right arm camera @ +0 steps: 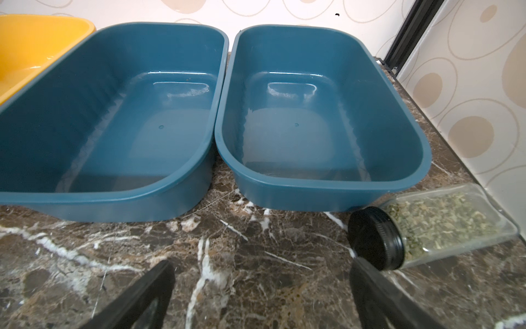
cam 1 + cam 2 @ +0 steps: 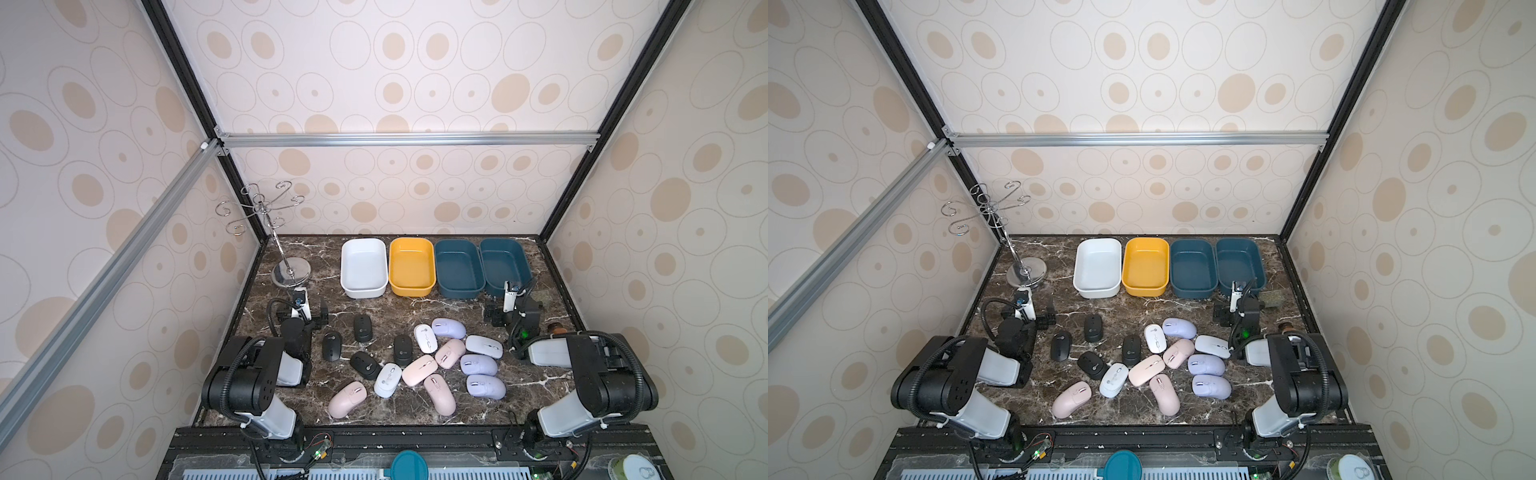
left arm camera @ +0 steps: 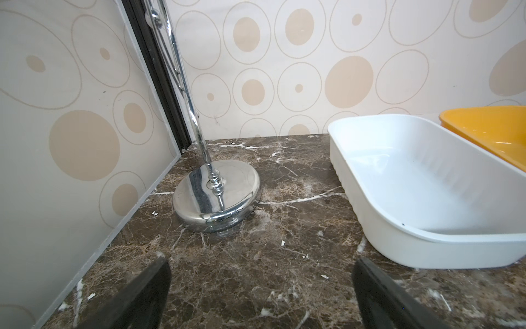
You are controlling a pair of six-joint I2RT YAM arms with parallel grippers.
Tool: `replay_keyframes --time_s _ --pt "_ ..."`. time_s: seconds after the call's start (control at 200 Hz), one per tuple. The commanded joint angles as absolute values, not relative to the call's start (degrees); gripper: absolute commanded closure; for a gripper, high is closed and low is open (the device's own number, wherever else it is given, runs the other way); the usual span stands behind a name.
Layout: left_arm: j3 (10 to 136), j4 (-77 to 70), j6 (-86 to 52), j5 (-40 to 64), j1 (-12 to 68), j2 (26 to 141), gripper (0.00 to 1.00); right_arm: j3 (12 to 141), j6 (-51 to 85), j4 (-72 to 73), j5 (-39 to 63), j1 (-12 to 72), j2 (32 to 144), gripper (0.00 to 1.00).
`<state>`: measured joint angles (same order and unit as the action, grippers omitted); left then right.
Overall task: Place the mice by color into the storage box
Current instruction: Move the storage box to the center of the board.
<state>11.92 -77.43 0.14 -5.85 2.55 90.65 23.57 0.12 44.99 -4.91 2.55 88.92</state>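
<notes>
Fourteen mice (image 2: 419, 369) scattered at center; four tubs (image 2: 363, 293) at 12 o'clock. My left pincer (image 3: 260, 284) at 9, right pincer (image 1: 262, 284) at 3, both released, grasping nothing.

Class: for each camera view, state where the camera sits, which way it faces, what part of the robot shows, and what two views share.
Top views: high above the robot's base, looking down and forward over the table and mice; left arm and right arm show in both.
Left wrist: on the left arm, low, facing the chrome stand and white tub; the open left end effector shows.
Right wrist: on the right arm, low, facing the teal tubs and a jar; the open right end effector shows.
Shared: both wrist views catch the yellow tub.
</notes>
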Motion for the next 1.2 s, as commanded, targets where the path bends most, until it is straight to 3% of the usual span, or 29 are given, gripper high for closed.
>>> replay_keyframes --time_s 0.0,0.16,0.26,0.35,0.41,0.57,0.655,0.695,0.735,0.8,0.87,0.955,1.075,1.195 --pt "13.0 -77.8 -0.3 -5.6 2.1 90.8 0.0 24.3 -0.6 45.2 -4.9 2.4 88.2 0.02" --pt "10.9 -80.7 -1.1 -8.0 2.1 89.6 0.0 24.6 -0.5 45.1 -5.0 2.5 88.3 0.02" --pt "8.4 -78.7 -0.6 -9.2 2.6 81.2 0.0 23.8 -1.6 47.4 -9.7 4.0 86.3 0.02" --pt "10.7 -67.4 -1.5 -8.9 4.0 69.9 0.0 33.1 -1.2 25.2 -12.7 5.0 79.5 0.02" --pt "13.3 -62.2 -5.8 -7.8 4.0 63.4 0.0 37.2 -1.7 20.0 -13.4 5.6 77.1 0.02" --pt "31.2 -38.1 -22.2 -9.3 4.0 55.8 0.0 59.7 8.4 -8.8 -14.1 6.0 74.3 0.02" --pt "38.9 -28.7 -30.6 -9.2 3.9 54.9 0.0 68.5 14.2 -17.4 -9.2 5.1 77.2 0.01" --pt "39.3 -31.4 -28.9 -7.4 3.9 54.3 0.0 70.4 15.4 -17.2 -0.8 3.4 79.1 0.01" --pt "37.6 -36.3 -30.6 -7.3 3.8 53.8 0.0 74.3 15.8 -20.3 3.4 2.4 82.5 0.13" --pt "37.6 -40.7 -32.3 -5.0 3.4 54.6 0.0 84.8 14.5 -32.0 2.1 2.2 90.4 0.39" --pt "42.4 -37.2 -30.7 0.3 3.3 58.5 0.0 93.6 10.6 -42.0 2.6 2.2 98.0 0.51" --pt "46.5 -36.1 -30.4 6.5 3.3 63.0 0.0 96.5 7.8 -44.3 1.5 2.2 102.8 0.48" --pt "51.0 -32.4 -30.3 11.4 3.7 68.1 0.03 94.2 4.9 -39.6 0.0 2.3 104.5 0.29" --pt "50.7 -31.9 -31.0 15.5 4.2 70.9 0.08 94.9 4.6 -40.2 -2.8 2.4 104.4 0.33"
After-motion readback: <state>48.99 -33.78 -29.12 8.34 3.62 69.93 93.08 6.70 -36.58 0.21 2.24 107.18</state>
